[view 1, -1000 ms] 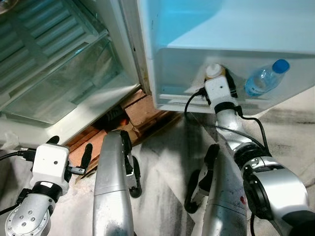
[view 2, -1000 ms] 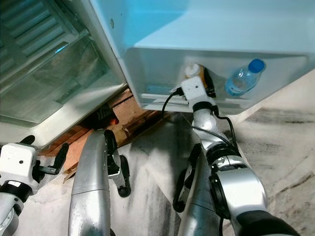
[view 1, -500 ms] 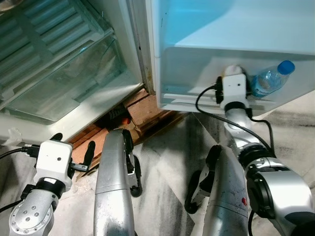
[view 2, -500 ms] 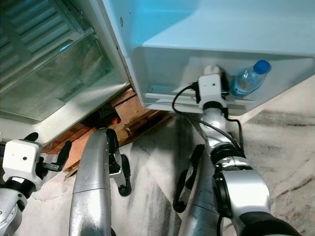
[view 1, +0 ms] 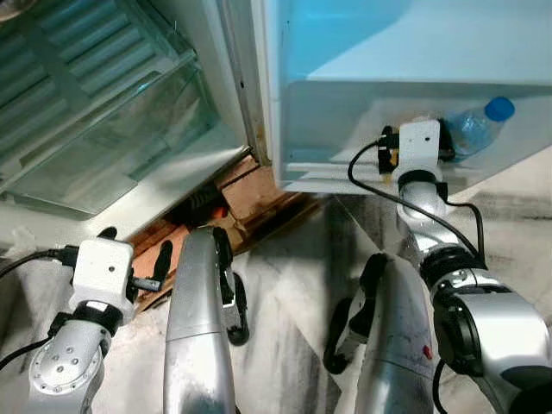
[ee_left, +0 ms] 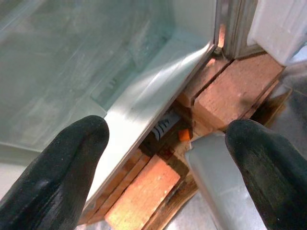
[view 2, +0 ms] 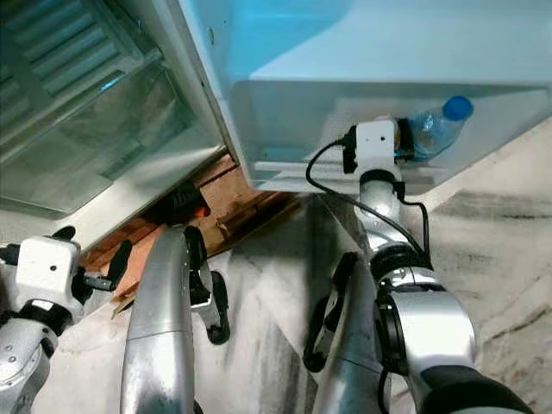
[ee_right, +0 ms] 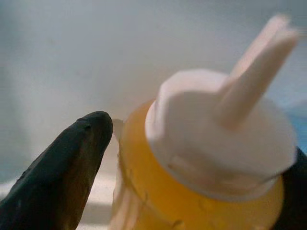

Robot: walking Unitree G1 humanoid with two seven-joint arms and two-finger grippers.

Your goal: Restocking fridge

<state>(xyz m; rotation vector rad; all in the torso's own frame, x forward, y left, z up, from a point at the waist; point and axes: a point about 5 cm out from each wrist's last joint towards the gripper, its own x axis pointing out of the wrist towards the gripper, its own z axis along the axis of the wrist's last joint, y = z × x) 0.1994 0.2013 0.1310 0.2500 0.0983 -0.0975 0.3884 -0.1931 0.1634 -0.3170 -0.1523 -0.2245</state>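
Cool bluish light washes the fridge door (view 1: 388,52), its white plastic nearly overexposed, while the floor (view 1: 293,285) below sits in duller grey light. Both head views are fairly sharp. The yellow bottle (ee_right: 201,163) is soft with blur (too close to focus), but the black fingers (ee_left: 53,167) in the left wrist view are fairly sharp.

Silver metallic arms with black joint rings. White boxy wrist housings, black cables looping off both. Left gripper (ee_left: 163,153) and right gripper (ee_right: 192,153): thick matte black fingers (ee_left: 53,167). Small red dot on the right leg.
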